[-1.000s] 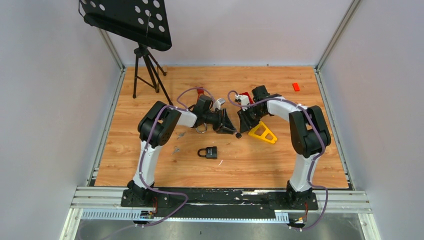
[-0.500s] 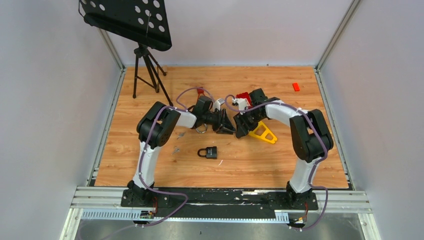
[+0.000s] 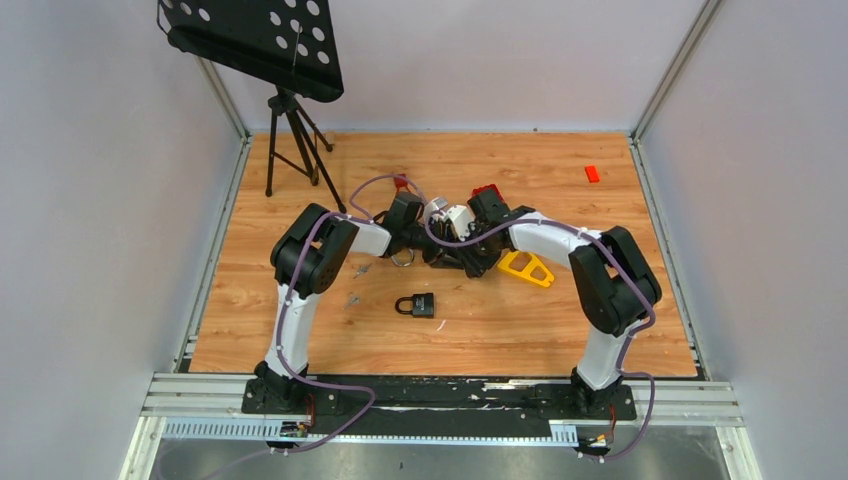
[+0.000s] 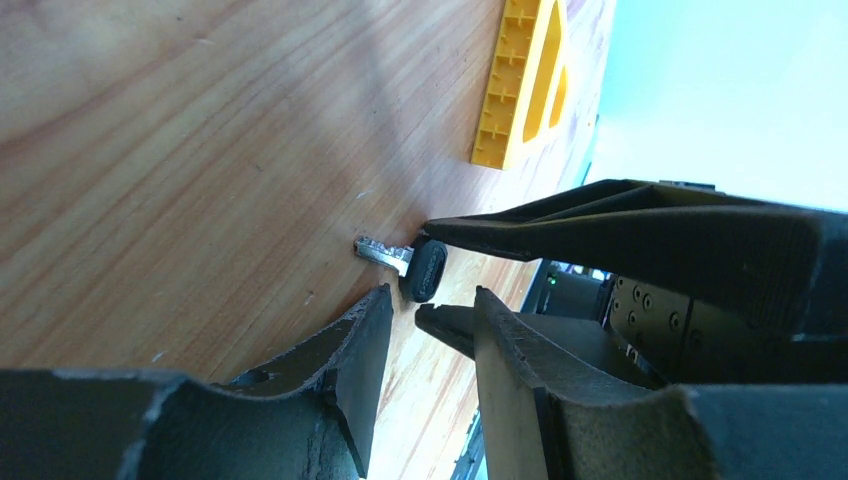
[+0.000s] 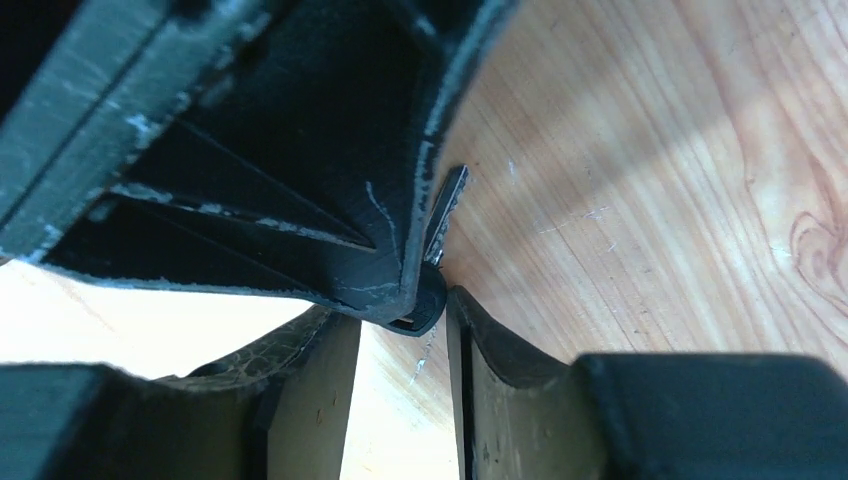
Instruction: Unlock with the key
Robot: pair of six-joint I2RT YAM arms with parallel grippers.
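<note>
Left claw (image 4: 431, 298) has its 2 fingers spread with a clear gap, and the key (image 4: 408, 262) sits just beyond their tips, its silver blade lying along the wooden surface (image 4: 150, 150). Right claw (image 5: 400, 328) brackets the key's black head from the opposite side with 1 fingertip touching it, but I cannot tell whether it is pinching. The padlock (image 3: 418, 305) lies nearer the arm bases, apart from both claws, and a yellow triangular piece (image 3: 527, 266) lies beside the right claw.

A lab robot cell: plain grey walls (image 3: 100, 200), aluminium rails (image 3: 440, 395), wooden tabletop (image 3: 500, 330), tripod stand (image 3: 290, 140).
</note>
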